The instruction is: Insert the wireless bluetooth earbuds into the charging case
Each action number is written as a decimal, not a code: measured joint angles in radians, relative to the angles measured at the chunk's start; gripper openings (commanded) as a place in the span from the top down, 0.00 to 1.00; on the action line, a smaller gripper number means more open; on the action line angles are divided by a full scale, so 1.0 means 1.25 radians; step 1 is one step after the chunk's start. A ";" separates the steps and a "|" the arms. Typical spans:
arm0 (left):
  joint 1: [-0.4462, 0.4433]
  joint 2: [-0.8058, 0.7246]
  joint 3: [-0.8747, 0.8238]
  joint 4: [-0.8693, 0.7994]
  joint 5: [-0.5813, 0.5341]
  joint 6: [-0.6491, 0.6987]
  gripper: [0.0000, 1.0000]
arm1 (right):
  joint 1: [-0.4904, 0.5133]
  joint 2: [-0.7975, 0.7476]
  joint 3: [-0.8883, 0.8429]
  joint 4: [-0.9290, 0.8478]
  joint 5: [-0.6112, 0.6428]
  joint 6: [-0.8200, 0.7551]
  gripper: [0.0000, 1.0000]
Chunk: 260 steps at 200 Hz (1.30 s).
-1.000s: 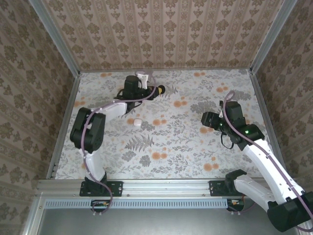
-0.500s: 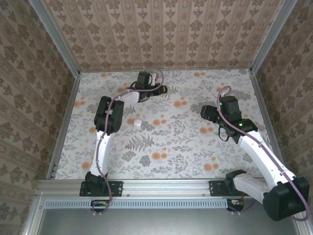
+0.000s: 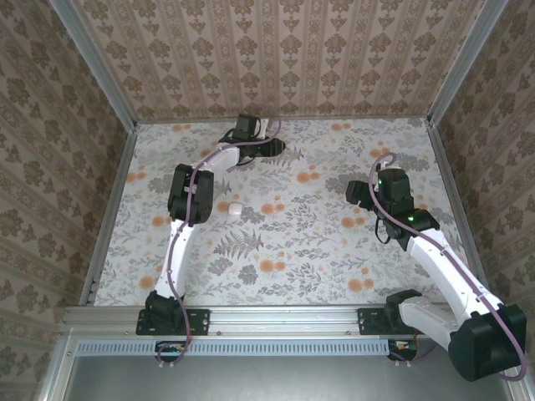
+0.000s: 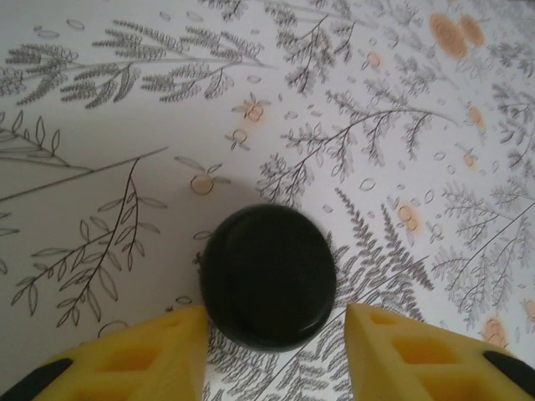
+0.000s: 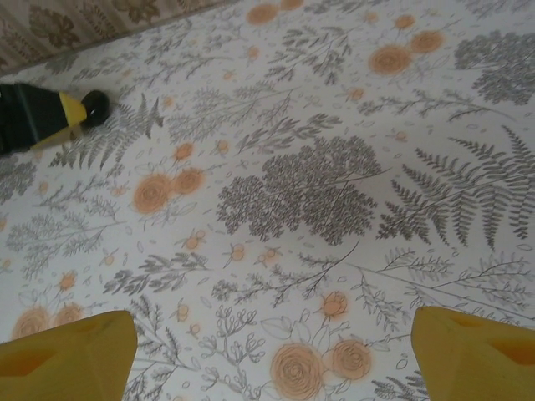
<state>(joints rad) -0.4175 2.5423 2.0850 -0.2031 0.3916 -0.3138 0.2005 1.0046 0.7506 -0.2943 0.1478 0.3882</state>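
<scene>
Change: left gripper [image 4: 267,355] just spread at the black disc [image 4: 267,276]

Its jaws were pressed together a second ago. Now they flank the black disc at the far edge without pinching it. Right gripper [image 5: 272,351] spread wider and is empty. White case [image 3: 236,209] sits mid-table, well apart from both. You've got no earbuds in hand, and I can't pick them out.

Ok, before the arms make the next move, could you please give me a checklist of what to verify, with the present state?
1. Right gripper open and empty: ok.
2. Left gripper open: ok, its fingers stand either side of the black disc.
3. Left gripper aimed at a task item: not ok, the disc is no earbud.
4. Charging case free on the table, away from both grippers: ok.
5. Case lid open: cannot tell, too small.
6. Earbuds located: cannot tell.
</scene>
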 measured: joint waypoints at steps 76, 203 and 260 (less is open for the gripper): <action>0.086 -0.207 -0.148 -0.042 0.013 0.121 0.17 | -0.018 -0.055 -0.038 0.052 0.059 -0.063 0.00; 0.287 -0.801 -0.919 0.160 -0.152 0.273 0.09 | -0.055 0.063 -0.287 0.443 0.095 -0.210 0.00; 0.304 -0.916 -1.145 0.332 -0.250 0.276 0.08 | -0.063 0.226 -0.295 0.687 0.073 -0.255 0.00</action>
<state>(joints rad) -0.0372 1.3975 0.6537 0.2115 0.0792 0.0315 0.1223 1.2865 0.3820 0.5644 0.2390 0.0692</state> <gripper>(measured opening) 0.912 0.999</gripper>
